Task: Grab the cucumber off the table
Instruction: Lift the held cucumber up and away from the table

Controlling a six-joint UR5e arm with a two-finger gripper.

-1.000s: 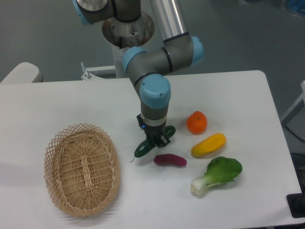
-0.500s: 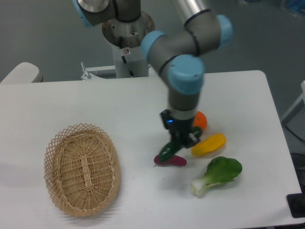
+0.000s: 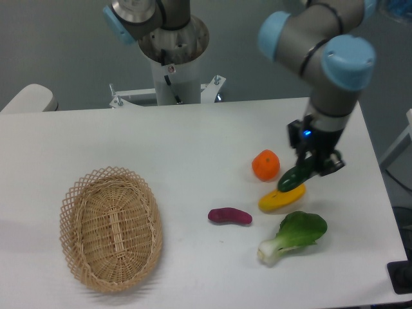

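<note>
gripping the cucumber (image 3: 295,177), the fingers (image 3: 320,166) were seen closed on its upper end, with the gripper (image 3: 314,166) hanging from the arm (image 3: 331,77) over the right part of the table (image 3: 129,141). the cucumber was held tilted, its lower end pointing down and to the left, and it appeared lifted off the table surface. taking the orange (image 3: 266,165) as the landmark: the cucumber was placed just to the right of it and slightly lower, apart from it. the yellow vegetable (image 3: 281,199) was found below and a little right of the orange, and the lower tip of the cucumber was seen overlapping its upper edge; whether the two were touching could not be told. the bok choy (image 3: 293,236) was laid further below the orange and to the right, its white stalk end pointing down and left. the purple sweet potato (image 3: 230,216) was laid below and to the left of the orange, well apart from the cucumber. the wicker basket (image 3: 111,228) was set far to the left of the orange and lower, near the front edge of the table, and was shown with nothing inside. the arm's base column (image 3: 175,58) was mounted behind the table, up and to the left of the orange. a blue light was seen on the wrist just above the fingers.
</note>
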